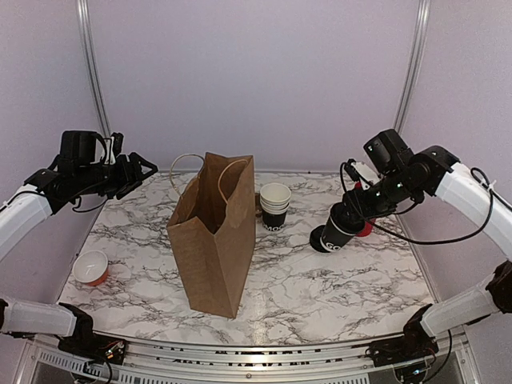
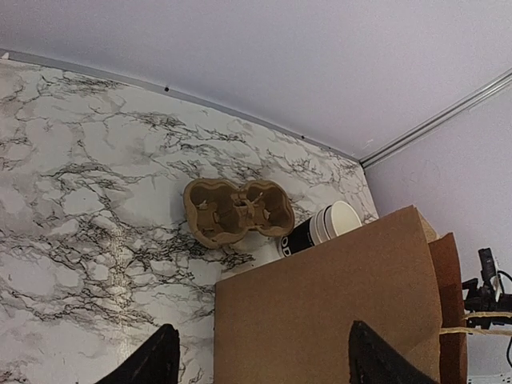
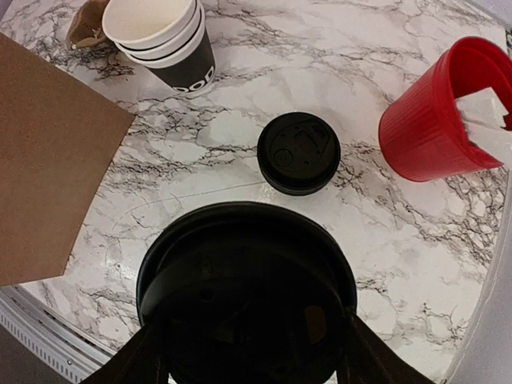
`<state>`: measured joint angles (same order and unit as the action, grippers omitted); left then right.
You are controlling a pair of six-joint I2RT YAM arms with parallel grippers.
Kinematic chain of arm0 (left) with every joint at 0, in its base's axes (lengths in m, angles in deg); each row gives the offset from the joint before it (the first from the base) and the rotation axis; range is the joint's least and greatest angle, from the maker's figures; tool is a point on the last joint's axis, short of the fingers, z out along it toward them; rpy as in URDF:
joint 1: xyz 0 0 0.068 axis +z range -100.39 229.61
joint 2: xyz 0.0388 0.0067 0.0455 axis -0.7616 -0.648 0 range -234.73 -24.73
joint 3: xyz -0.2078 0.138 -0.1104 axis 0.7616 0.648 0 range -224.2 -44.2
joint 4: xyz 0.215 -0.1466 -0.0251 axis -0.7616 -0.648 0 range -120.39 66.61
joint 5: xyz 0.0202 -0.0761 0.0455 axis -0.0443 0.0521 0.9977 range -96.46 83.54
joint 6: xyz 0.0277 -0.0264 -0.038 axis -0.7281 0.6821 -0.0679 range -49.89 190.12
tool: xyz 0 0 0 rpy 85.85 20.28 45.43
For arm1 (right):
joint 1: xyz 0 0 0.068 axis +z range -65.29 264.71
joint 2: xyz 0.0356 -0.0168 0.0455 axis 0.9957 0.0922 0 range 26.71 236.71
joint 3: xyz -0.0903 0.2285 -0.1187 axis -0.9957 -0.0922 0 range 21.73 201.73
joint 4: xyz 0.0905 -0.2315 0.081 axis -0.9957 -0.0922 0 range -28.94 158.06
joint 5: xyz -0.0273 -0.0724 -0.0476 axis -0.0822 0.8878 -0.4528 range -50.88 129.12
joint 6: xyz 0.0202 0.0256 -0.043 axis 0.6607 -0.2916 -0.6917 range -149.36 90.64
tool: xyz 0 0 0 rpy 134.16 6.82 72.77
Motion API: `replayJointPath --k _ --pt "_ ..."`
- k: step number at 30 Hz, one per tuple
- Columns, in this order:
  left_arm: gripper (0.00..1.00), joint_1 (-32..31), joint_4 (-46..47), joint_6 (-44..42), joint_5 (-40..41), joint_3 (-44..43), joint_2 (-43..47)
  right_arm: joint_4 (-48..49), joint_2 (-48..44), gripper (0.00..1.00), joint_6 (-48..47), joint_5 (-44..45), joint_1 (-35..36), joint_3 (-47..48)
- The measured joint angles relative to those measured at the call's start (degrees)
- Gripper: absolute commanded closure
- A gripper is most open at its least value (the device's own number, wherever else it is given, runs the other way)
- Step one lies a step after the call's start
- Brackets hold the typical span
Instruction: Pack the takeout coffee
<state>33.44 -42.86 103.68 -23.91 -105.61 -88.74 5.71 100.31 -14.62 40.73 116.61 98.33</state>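
Observation:
The takeout coffee (image 1: 332, 234), a black paper cup with a black lid, hangs tilted just above the marble at the right. My right gripper (image 1: 346, 220) is shut on its sides. In the right wrist view the cup's lid (image 3: 248, 264) fills the bottom between my right gripper's (image 3: 248, 352) two fingers. The brown paper bag (image 1: 214, 236) stands open in the middle of the table. My left gripper (image 1: 140, 172) is open and empty in the air, up and to the left of the bag. The left wrist view shows the bag's side (image 2: 336, 304) under my left gripper (image 2: 260, 364).
A loose black lid (image 3: 298, 152) lies on the marble past the held cup. A red cup (image 3: 436, 112) stands to its right. A stack of lidless cups (image 1: 275, 206) stands beside the bag, a cardboard cup carrier (image 2: 238, 212) behind it. A small red cup (image 1: 91, 268) sits at the left.

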Motion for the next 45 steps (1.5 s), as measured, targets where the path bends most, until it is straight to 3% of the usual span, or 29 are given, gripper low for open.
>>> replayJointPath --k 5,12,19,33,37,45 --pt "0.27 0.0 0.0 -0.2 -1.2 0.1 -0.1 -0.9 0.2 0.34 -0.2 -3.3 0.0 6.8" --pt "0.27 -0.7 0.2 -1.1 -6.3 0.1 -1.4 -1.5 5.4 0.34 -2.0 -6.8 0.1 25.8" --pt "0.23 -5.9 0.3 -3.6 -9.4 -0.2 -1.6 2.4 13.4 0.33 -3.3 -11.1 0.7 40.2" --pt "0.22 -8.9 -1.0 -5.8 -9.8 -0.2 8.8 10.7 22.5 0.31 -2.9 -15.5 6.0 48.5" --pt "0.24 -13.7 -4.0 -6.9 -9.1 -0.8 9.9 12.6 24.0 0.31 -2.8 -16.7 7.3 49.7" --pt "0.3 -25.7 -14.0 -9.4 0.7 -8.2 4.5 14.4 25.9 0.31 -2.7 -19.6 8.2 50.0"
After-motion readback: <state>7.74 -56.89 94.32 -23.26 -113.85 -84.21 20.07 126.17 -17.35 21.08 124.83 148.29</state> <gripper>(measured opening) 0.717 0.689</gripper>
